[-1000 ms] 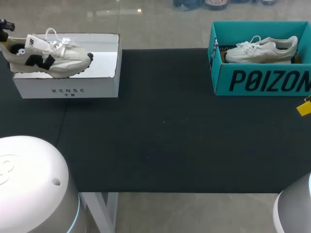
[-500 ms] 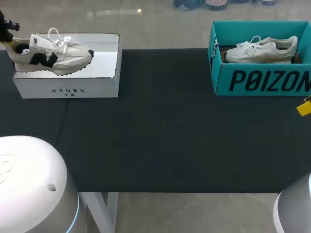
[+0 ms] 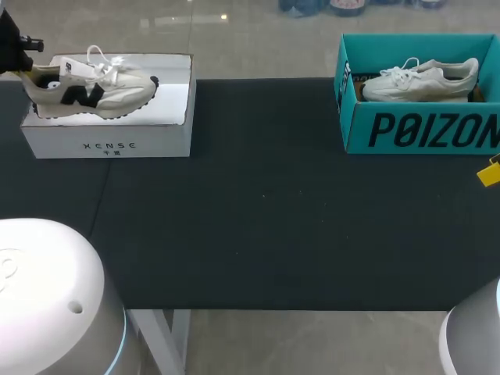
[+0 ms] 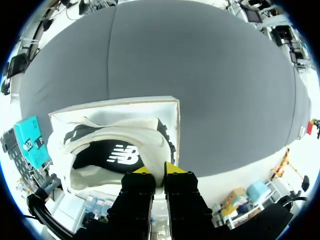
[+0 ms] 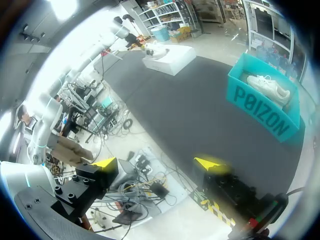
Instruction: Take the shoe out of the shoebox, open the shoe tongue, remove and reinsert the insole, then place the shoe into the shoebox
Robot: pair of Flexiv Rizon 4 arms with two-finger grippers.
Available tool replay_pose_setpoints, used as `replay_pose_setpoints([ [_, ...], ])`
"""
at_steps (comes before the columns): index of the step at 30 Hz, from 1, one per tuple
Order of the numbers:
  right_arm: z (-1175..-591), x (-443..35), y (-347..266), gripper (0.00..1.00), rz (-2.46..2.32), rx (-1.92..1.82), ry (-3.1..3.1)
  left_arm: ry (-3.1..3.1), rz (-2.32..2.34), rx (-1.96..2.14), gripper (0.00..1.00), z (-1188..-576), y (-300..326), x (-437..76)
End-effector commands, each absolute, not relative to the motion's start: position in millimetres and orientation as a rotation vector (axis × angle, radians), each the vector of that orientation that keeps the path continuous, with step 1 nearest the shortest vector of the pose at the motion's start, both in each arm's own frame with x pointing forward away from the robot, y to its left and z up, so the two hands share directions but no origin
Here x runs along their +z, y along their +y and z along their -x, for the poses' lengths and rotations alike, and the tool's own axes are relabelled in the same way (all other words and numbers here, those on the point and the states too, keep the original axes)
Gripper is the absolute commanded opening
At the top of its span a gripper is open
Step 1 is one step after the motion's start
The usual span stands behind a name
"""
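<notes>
A cream sneaker with black side panels (image 3: pixel 90 86) is held level over the open white shoebox (image 3: pixel 109 137) at the table's far left. My left gripper (image 4: pixel 158 171) is shut on the sneaker's (image 4: pixel 112 155) heel rim, one finger inside the collar and one outside. From this wrist, the white shoebox (image 4: pixel 150 107) lies under the sneaker. Whether the sole touches the box I cannot tell. My right gripper (image 5: pixel 159 162) stands open and empty, off the table's right side; only one yellow tip (image 3: pixel 490 170) shows in the head view.
A teal shoebox (image 3: pixel 422 129) stands at the far right with a white sneaker (image 3: pixel 422 80) lying in it; from the right wrist, the teal box (image 5: pixel 262 102) lies ahead. Black cloth (image 3: pixel 266 211) covers the table between the two boxes.
My left gripper has carried the cream sneaker to the right and a little farther back over the white box. The toe, which pointed down, has come up level. The right arm kept still.
</notes>
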State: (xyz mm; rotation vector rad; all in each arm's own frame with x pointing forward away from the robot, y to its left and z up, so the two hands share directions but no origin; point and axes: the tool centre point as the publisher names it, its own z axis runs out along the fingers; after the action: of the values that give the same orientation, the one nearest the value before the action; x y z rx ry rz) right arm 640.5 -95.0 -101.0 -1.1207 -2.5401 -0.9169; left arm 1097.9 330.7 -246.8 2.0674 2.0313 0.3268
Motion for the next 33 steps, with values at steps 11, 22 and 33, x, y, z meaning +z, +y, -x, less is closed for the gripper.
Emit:
replay_pose_setpoints([
  [11,-643.2,-100.2,-94.7,1.00,1.119,-0.909,-2.538,2.029,-2.105,0.299,0.00,-1092.7,318.3,-272.7],
  [22,-643.2,-100.2,-94.7,1.00,1.119,-0.909,-2.538,2.038,-2.121,0.281,0.00,-1088.1,314.5,-289.4],
  [33,-643.2,-100.2,-94.7,1.00,1.119,-0.909,-2.538,2.048,-2.140,0.263,0.00,-1089.1,312.3,-310.9],
])
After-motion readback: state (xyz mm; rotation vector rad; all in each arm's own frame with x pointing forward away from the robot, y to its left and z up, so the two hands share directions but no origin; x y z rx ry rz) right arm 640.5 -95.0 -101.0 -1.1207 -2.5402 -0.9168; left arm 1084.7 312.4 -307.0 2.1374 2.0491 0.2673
